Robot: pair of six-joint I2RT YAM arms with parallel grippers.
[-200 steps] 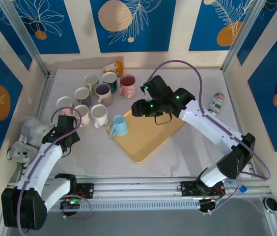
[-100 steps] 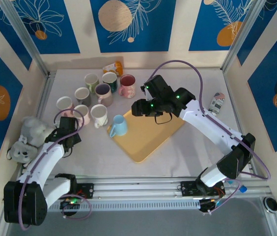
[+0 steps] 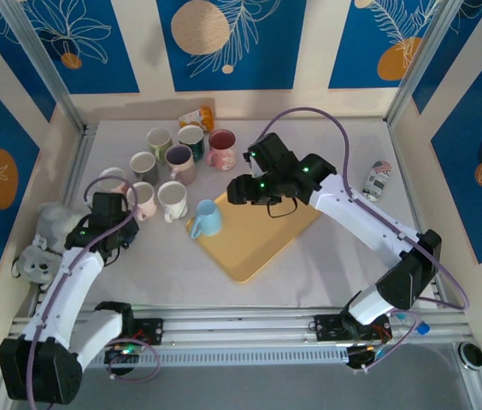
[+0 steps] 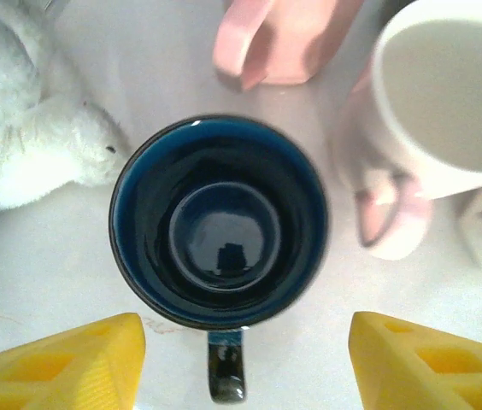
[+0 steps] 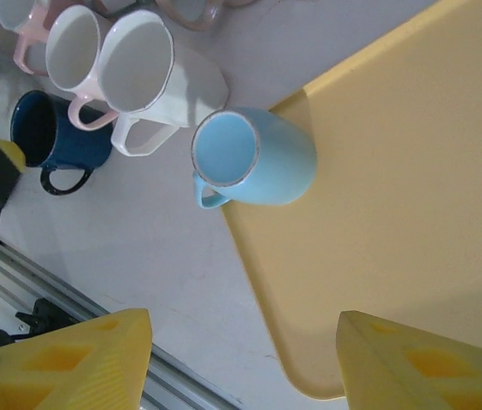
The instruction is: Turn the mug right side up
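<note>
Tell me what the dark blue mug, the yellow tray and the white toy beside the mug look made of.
Dark blue mug: glazed ceramic, likely; its inside gleams with reflections. Yellow tray: probably plastic, matte and even, with a rounded moulded corner. White toy: plush fabric, fuzzy pile.

The dark blue mug (image 4: 220, 224) has a glossy, almost black inside. The pale blue mug (image 5: 254, 158) has a thin whitish rim; the tray (image 5: 412, 171) is yellow. Wall panels (image 3: 267, 60) are blue with orange discs and, seemingly, white leaf outlines.
</note>
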